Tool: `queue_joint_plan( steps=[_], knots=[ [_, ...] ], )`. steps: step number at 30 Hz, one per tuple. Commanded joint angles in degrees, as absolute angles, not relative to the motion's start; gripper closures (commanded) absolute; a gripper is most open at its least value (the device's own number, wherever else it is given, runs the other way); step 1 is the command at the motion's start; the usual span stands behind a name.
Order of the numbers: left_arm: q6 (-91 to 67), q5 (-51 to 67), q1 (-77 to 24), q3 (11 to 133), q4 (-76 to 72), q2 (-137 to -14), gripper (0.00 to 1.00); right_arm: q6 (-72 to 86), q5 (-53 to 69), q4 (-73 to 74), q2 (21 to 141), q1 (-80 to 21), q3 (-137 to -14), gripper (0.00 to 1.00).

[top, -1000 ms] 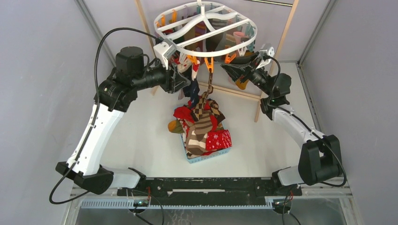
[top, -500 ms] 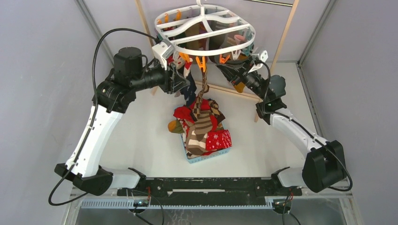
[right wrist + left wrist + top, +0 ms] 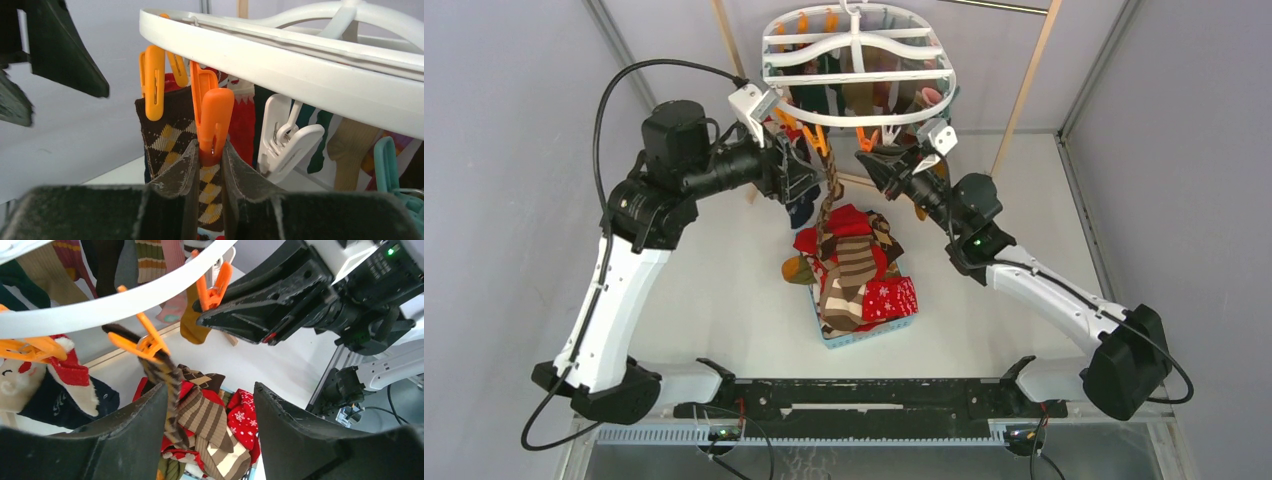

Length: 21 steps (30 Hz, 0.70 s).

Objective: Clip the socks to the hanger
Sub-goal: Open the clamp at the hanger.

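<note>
The right gripper (image 3: 209, 155) pinches an orange peg (image 3: 215, 117) below the hanger (image 3: 300, 60). The left gripper (image 3: 209, 392) gapes beside the hanging sock (image 3: 171, 380). Tugging may swing the hanger.

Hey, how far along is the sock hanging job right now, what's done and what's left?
Done: several socks hang from the hanger, including a brown argyle sock held by an orange clip. In hand: the right gripper squeezes another orange clothespin; the left gripper is open beside the argyle sock. Left: a pile of socks in the light-blue basket.
</note>
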<state>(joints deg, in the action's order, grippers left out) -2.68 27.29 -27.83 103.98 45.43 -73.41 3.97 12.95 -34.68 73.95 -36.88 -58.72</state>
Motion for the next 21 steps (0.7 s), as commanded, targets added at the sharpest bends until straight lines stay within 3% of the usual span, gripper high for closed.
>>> queue_joint_plan(
  steps=[1, 9, 17, 21],
  knots=[
    [-4.0, 26.6, -27.6, 106.7, 44.4, -70.6, 0.33, -1.0, 4.5, -33.0, 74.0, -41.7, -61.9, 1.0],
    [-6.6, 26.0, -27.7, 107.6, 42.1, -71.8, 0.27, -4.7, -4.3, -33.5, 76.2, -48.8, -64.6, 1.0],
    [-11.0, 28.2, -27.7, 110.6, 39.8, -74.8, 0.16, -6.8, -7.5, -34.4, 77.9, -52.4, -66.4, 1.0],
    [-13.9, 29.7, -27.7, 111.0, 37.7, -76.3, 0.15, -7.3, -7.8, -35.1, 78.0, -53.2, -66.4, 1.0]
  ],
)
